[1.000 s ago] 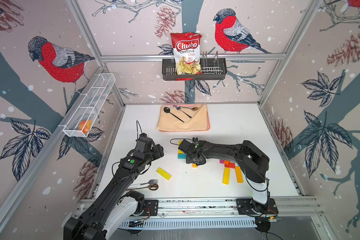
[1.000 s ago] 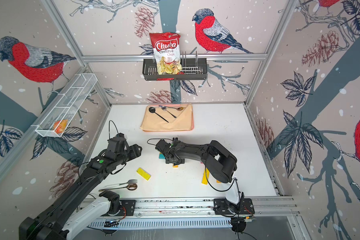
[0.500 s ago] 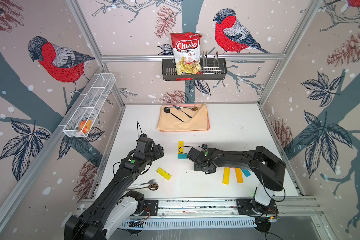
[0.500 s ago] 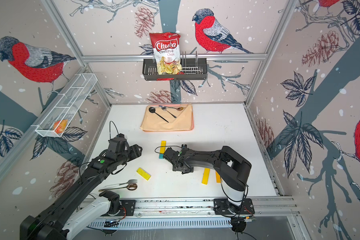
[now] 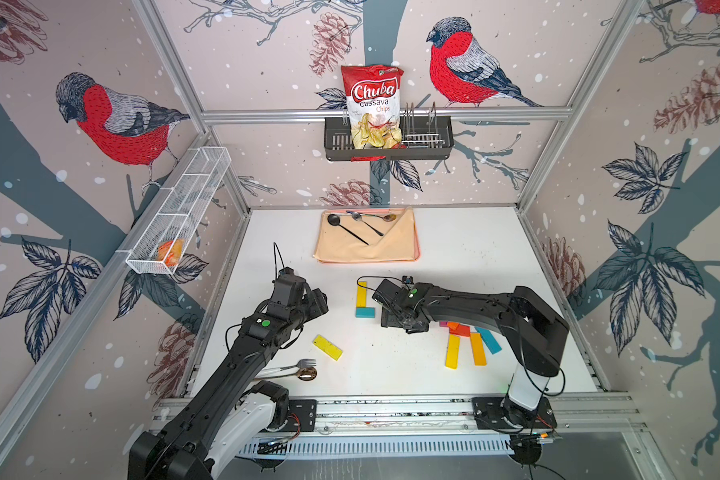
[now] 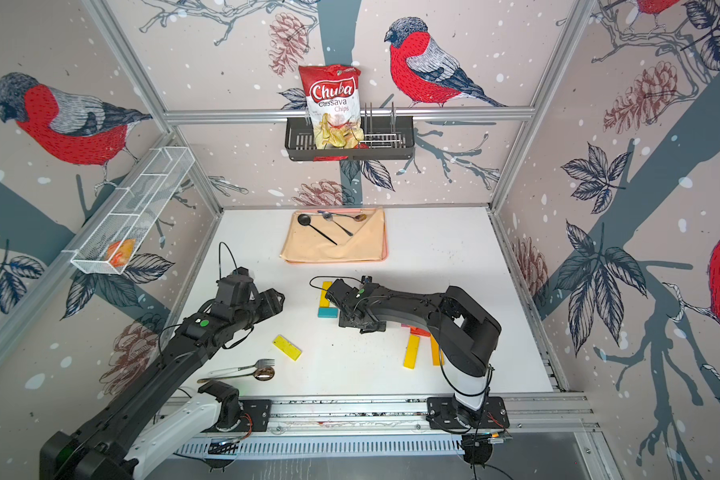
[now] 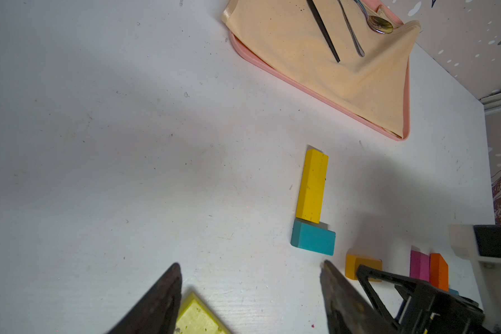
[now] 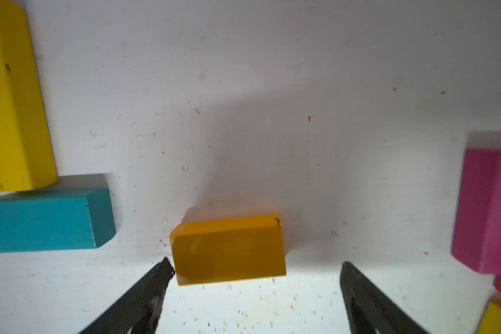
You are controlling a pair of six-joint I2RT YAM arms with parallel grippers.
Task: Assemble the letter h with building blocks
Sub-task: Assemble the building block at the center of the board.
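1. Blocks first: the yellow block [image 5: 362, 293] lies flat mid-table [image 5: 466, 249], long axis running straight toward the back wall. The teal block [image 5: 365, 312] sits crosswise at its near end, touching it. Its long axis points sideways toward the right arm, so the pair reads as an L.
2. Just beside the teal one's free end, but not touching, is a short amber block [image 8: 229, 248], long axis also sideways. Both top views hide it under the right arm's wrist.
3. The right gripper [image 8: 256, 261] is down low around that amber block, jaws spread wide. One fingertip [image 8: 164, 269] is right at the block's corner and the other stands clear, so nothing's clamped.
4. The spare pile is by the right arm. There's a magenta block [image 8: 489, 211], then a yellow plank [image 5: 452, 351] and an orange plank [image 5: 477, 348] side by side, long axes pointing at the front rail. A teal plank [image 5: 488, 340] is angled off, partly under the arm.
5. A loose yellow block [image 5: 327, 347] lies on a diagonal, near the left gripper [image 7: 251, 263]. That gripper's jaws are apart with nothing between them.
6. Further out, a fork [image 5: 304, 363] and spoon [image 5: 306, 375] lie near the front rail. A tray [image 5: 417, 249] with a cloth and more cutlery sits at the back, and a chips bag [image 5: 373, 106] is in the wall rack.
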